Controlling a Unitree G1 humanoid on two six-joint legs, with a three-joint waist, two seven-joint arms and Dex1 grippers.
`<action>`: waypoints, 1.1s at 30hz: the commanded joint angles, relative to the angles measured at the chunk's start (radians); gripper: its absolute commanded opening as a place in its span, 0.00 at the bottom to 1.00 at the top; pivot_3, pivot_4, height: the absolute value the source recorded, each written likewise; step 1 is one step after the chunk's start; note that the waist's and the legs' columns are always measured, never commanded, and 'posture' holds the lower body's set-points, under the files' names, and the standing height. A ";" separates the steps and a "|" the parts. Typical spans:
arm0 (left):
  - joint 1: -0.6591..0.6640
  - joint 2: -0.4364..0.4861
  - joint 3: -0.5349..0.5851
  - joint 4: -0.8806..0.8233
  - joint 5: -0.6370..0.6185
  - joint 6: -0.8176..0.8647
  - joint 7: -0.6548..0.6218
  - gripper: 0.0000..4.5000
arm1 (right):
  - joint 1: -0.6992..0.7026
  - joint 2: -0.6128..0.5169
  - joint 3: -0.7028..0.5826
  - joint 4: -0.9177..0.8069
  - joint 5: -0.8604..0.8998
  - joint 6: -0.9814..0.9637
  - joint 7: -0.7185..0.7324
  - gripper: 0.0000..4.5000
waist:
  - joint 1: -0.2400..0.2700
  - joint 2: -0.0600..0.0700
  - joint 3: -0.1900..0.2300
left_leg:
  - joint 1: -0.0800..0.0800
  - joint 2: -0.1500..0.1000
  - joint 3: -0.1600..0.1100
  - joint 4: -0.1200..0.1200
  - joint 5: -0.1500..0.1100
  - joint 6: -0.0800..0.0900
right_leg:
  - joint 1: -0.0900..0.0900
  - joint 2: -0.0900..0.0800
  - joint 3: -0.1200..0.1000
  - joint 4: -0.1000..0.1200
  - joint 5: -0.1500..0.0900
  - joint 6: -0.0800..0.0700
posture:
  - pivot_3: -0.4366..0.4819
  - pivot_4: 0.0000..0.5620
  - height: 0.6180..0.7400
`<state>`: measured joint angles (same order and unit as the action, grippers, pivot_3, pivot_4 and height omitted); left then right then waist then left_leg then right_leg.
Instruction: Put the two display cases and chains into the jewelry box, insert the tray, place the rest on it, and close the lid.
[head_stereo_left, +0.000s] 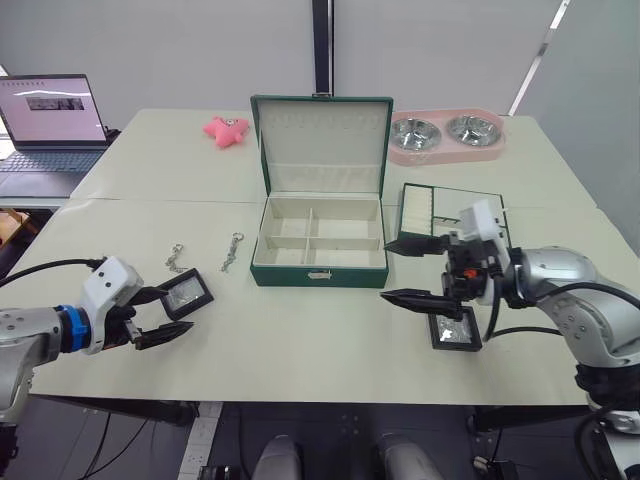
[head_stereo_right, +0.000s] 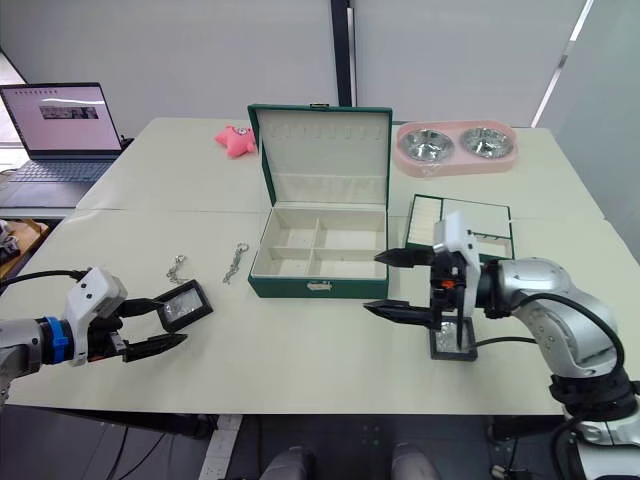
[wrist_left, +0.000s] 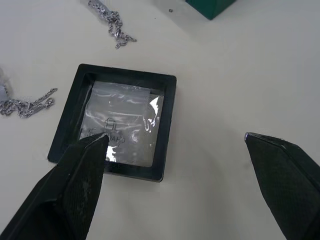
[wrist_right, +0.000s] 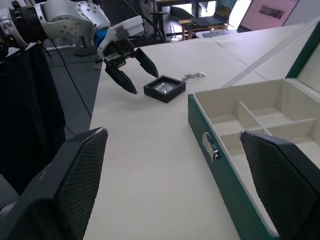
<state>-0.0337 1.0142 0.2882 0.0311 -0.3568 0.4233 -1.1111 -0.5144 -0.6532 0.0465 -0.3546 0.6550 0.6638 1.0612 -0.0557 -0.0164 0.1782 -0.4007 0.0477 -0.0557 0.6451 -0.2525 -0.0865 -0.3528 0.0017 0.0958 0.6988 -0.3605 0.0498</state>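
This looks like an office or test room. Big pale tables (head_stereo_left: 300, 340) stand pushed together before plain grey wall panels (head_stereo_left: 180, 50). An open laptop (head_stereo_left: 55, 125) sits on a side desk, and black cables (head_stereo_left: 40, 268) trail around.

Dark green jewelry box (head_stereo_left: 318, 245) centre frame, cream lining; black-framed display cases (head_stereo_left: 186, 293) lower left and lower right, silvery windows.

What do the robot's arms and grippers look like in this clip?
Both arms have silver-grey metallic shells with black cables running along them. The left arm carries a blue ring at the wrist. Each wrist ends in a white block holding two black, pointed, tapering fingers: left gripper, right gripper. The right gripper's body shows small red parts.
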 joint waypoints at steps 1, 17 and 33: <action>-0.020 -0.008 -0.002 -0.052 -0.007 0.020 0.028 1.00 | -0.042 0.014 0.028 -0.016 -0.018 -0.027 -0.001 1.00 | 0.000 0.000 0.000 | 0.000 0.000 0.000 0.000 0.000 0.000 | 0.000 0.000 0.000 0.000 0.000 0.000 | 0.48 0.27 1.00; -0.045 -0.003 -0.079 -0.012 0.065 0.009 0.059 0.91 | -0.043 0.037 0.065 -0.004 -0.067 -0.052 -0.014 1.00 | -0.001 -0.001 0.000 | 0.000 0.000 0.000 0.000 0.000 0.000 | 0.000 0.000 0.000 0.000 0.000 0.000 | 0.48 0.27 1.00; -0.063 -0.026 -0.091 0.011 0.082 0.001 0.071 0.01 | -0.027 0.035 0.060 -0.003 -0.063 -0.058 -0.020 1.00 | -0.001 -0.001 0.001 | 0.000 0.000 0.000 0.000 0.000 0.000 | 0.000 0.000 0.000 0.000 0.000 0.000 | 0.48 0.27 1.00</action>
<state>-0.0893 0.9920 0.1963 0.0447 -0.2800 0.4427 -1.0488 -0.5366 -0.6185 0.1233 -0.3459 0.5890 0.6234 1.0417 -0.0563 -0.0176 0.1790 -0.4006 0.0478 -0.0559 0.6450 -0.2525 -0.0865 -0.3531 0.0017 0.0956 0.6989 -0.3605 0.0498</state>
